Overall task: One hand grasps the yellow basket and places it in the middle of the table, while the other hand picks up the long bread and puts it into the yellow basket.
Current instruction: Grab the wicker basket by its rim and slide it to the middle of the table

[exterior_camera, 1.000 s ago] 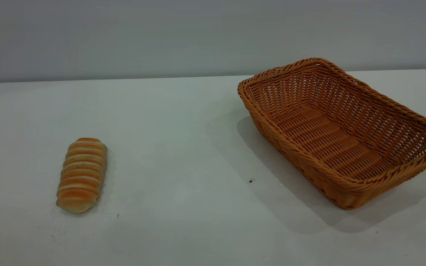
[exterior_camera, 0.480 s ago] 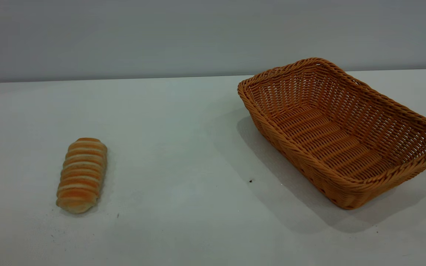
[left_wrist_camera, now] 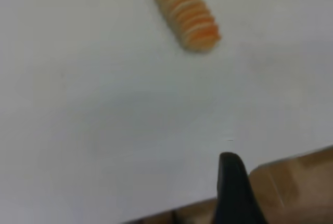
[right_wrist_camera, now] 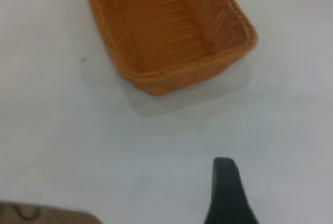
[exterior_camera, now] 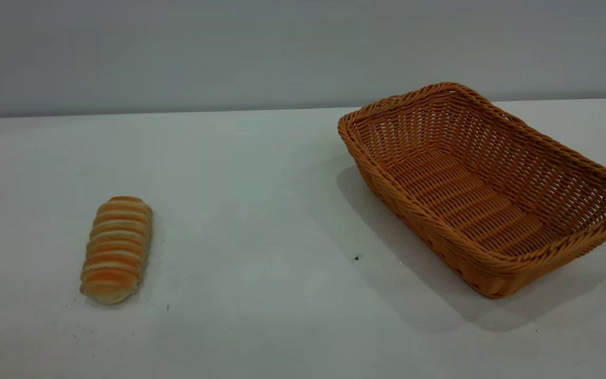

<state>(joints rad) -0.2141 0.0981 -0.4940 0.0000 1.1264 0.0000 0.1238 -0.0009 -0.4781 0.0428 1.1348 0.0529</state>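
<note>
The long bread [exterior_camera: 116, 250], striped orange-brown and cream, lies on the white table [exterior_camera: 261, 221] at the left front. It also shows in the left wrist view [left_wrist_camera: 187, 13], well away from my left gripper [left_wrist_camera: 234, 193], of which only a black tip shows. The yellow basket [exterior_camera: 413, 210], empty, stands on the table at the right. It also shows in the right wrist view [right_wrist_camera: 177, 78], some way from my right gripper [right_wrist_camera: 226, 193], also only a black tip. Neither gripper shows in the exterior view, and neither holds anything that I can see.
A grey wall [exterior_camera: 229, 52] runs behind the table's far edge. A tiny dark speck [exterior_camera: 356, 258] lies on the table left of the basket. The table's edge and brown floor [left_wrist_camera: 296, 182] show beside the left gripper.
</note>
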